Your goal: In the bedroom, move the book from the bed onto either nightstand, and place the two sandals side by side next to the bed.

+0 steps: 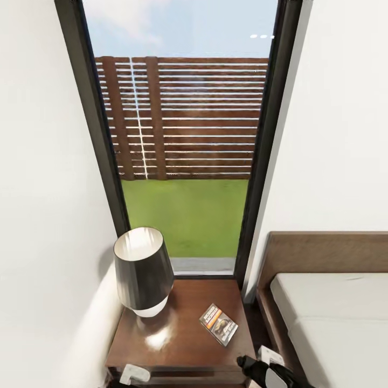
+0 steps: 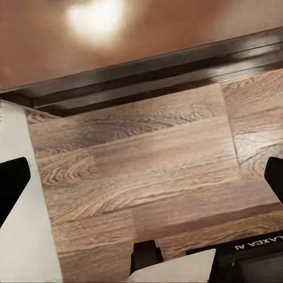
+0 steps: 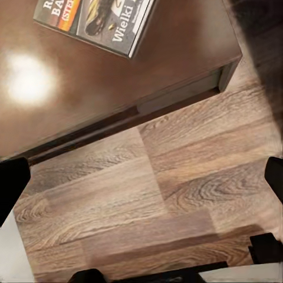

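The book (image 1: 218, 324) lies flat on the glossy dark brown top of the nightstand (image 1: 183, 345), toward its right front part, cover up, with an orange band and white lettering showing. In the right wrist view the book (image 3: 97, 20) sits on the nightstand top (image 3: 71, 88) ahead of the right gripper (image 3: 144, 177), beyond the cabinet's front edge, and nothing is between the two dark fingertips (image 3: 10, 188), which stand wide apart at the sides of that picture over the wood-plank floor (image 3: 147, 206). The right gripper holds nothing and is spread open. In the head view the right gripper (image 1: 264, 369) is low at the front right corner of the nightstand, just beside the bed (image 1: 334, 318), with the book a little ahead of it and to its left.

A table lamp (image 1: 143, 272) with a dark shade and white base stands on the nightstand's back left part, well apart from the book and far to the left of the right gripper. A tall dark-framed window (image 1: 183, 161) rises behind the nightstand, showing grass and a slatted fence (image 1: 188, 118).

The left gripper (image 2: 144, 177) is also spread open and empty, its fingertips (image 2: 12, 183) wide apart above the floor (image 2: 147, 171), with the nightstand's front edge (image 2: 153, 76) ahead of it. In the head view part of the left arm (image 1: 133, 373) shows at the nightstand's front edge.
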